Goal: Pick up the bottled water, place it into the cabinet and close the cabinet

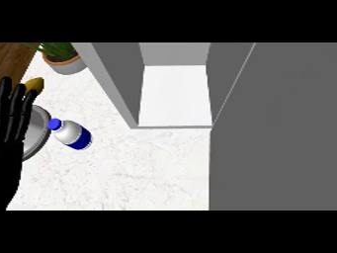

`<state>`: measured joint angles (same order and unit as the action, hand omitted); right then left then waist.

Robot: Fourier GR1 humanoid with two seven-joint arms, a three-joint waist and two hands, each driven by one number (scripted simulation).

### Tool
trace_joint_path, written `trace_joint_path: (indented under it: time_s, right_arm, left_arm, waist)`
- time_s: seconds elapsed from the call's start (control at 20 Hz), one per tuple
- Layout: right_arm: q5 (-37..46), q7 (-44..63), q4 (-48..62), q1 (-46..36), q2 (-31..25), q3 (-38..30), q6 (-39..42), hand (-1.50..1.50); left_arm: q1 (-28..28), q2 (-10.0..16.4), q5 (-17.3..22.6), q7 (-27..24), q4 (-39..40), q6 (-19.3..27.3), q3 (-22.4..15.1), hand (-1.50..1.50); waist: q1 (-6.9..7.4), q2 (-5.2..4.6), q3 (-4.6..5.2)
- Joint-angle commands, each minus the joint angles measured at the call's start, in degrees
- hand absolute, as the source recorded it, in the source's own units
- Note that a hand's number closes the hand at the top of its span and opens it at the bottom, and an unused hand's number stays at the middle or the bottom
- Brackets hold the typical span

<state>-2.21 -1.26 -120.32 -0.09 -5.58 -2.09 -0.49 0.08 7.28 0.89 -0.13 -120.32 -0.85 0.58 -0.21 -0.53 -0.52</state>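
Observation:
The bottled water (71, 134), white with a blue cap and blue band, stands upright on the white marble counter (142, 168) at the left. The grey cabinet (172, 94) stands at the back centre with its inside open and bare; its open door (284, 128) fills the right side of the view. My left hand (3, 128) rests at the left edge, open with fingers straight and pointing up, just left of the bottle and apart from it. My right hand does not show.
A grey round plate or bowl (38, 133) sits partly under my left hand, close to the bottle. A yellow fruit (34, 85) lies behind it. A potted plant (60, 57) stands at the back left beside a wooden surface (3, 57).

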Motion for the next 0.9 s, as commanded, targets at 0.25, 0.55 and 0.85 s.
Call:
trace_joint_path:
  time_s: [0.25, 0.55, 0.85]
  right_arm:
    - [1.63, 1.73, -7.74, 15.61, -1.87, 4.25, 5.46, -1.5]
    - [-10.92, 8.31, -15.09, 21.02, -2.77, 5.05, 10.78, -1.5]
    - [-10.09, 9.43, -23.96, 29.75, -0.8, 7.53, 12.36, -1.5]
  left_arm:
    - [-2.08, -2.42, -7.58, 0.68, 3.03, 12.11, 8.95, -1.5]
    - [5.71, -7.2, 2.44, 8.78, -4.26, 19.5, 4.59, -1.5]
    - [10.94, -7.26, 0.13, 10.52, -10.55, 23.18, -2.42, -1.5]
  waist:
    - [-0.9, 0.77, 0.52]
    - [-0.05, 0.8, 0.51]
    - [-0.14, 0.73, 0.51]
